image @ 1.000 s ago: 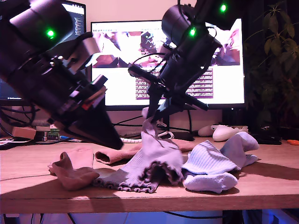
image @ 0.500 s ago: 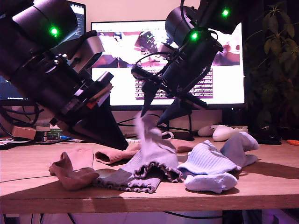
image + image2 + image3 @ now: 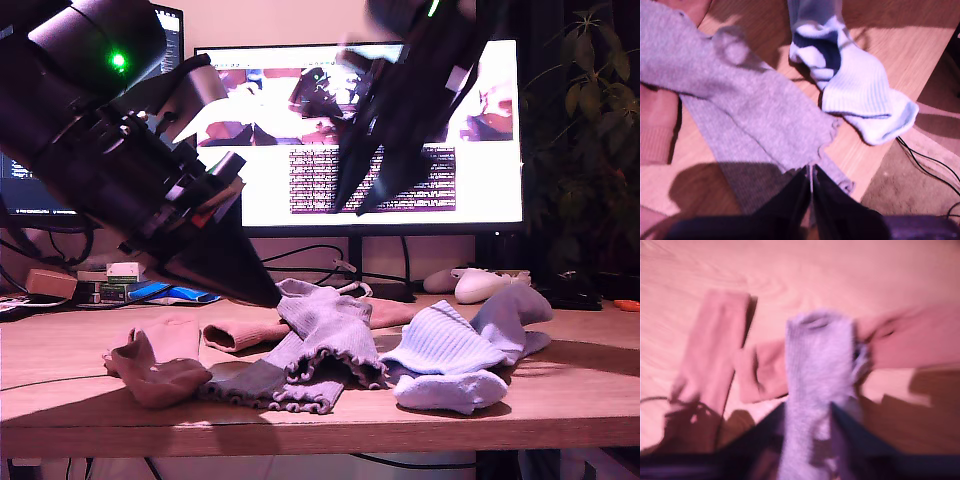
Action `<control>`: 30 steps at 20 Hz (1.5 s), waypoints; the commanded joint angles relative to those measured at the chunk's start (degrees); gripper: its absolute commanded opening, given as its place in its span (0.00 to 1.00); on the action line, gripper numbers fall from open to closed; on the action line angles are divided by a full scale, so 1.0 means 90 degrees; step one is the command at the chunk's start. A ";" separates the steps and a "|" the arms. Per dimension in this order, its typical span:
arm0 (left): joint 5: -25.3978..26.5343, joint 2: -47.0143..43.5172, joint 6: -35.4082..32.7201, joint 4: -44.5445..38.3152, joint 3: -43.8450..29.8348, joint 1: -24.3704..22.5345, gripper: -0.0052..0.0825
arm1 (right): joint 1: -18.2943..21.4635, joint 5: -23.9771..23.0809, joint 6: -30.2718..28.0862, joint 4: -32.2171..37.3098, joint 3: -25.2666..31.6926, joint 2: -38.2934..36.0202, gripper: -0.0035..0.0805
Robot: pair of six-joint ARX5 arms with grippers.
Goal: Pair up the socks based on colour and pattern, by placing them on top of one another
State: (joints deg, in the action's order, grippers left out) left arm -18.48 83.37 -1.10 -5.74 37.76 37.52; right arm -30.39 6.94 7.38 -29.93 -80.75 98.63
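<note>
Two grey-lilac ruffled socks lie overlapped mid-table, the upper one [image 3: 325,320] [image 3: 740,100] [image 3: 817,360] draped across the lower one [image 3: 270,385] [image 3: 750,175]. Salmon-pink socks [image 3: 160,375] [image 3: 245,332] [image 3: 710,355] lie to the exterior view's left of them. Pale blue ribbed socks [image 3: 440,345] [image 3: 510,310] [image 3: 860,90] lie to the right. My first gripper [image 3: 265,295] [image 3: 811,187] is shut, its tip just above the lilac socks with nothing seen in it. My second gripper [image 3: 357,208] [image 3: 807,415] hangs open high above the upper lilac sock, blurred.
A lit monitor [image 3: 400,130] stands behind the table. A white mouse [image 3: 485,285] lies at the back on the exterior view's right, beside a plant [image 3: 590,100]. A thin cable [image 3: 50,380] crosses the table near its front edge; dark cables [image 3: 930,160] run past the blue sock.
My second gripper let go of the lilac sock and rose; the sock dropped onto the other lilac sock. My first arm shifted slightly to the exterior view's right.
</note>
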 commanded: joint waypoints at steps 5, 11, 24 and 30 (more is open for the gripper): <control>0.0092 -0.0056 -0.1132 -0.0236 -0.0039 0.0192 0.23 | 0.0046 -0.0469 -0.0381 0.0308 0.0578 -0.1151 0.03; 0.0291 -0.0034 -0.2081 -0.0369 -0.0039 0.0267 0.37 | 0.0046 -0.0627 -0.0726 0.1712 0.2851 -0.3587 0.03; 0.0809 0.1362 -0.2276 -0.0826 0.0432 0.0597 0.45 | 0.0058 -0.0675 -0.0848 0.0952 0.4694 -0.6934 0.03; 0.1137 0.2072 -0.2397 0.0032 0.1134 0.0746 0.44 | 0.0058 -0.0675 -0.0850 0.0787 0.4694 -0.7006 0.03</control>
State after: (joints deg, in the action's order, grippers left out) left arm -8.27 101.03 -22.02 -6.15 48.07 43.64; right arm -29.76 0.91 -0.08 -22.87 -39.62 35.77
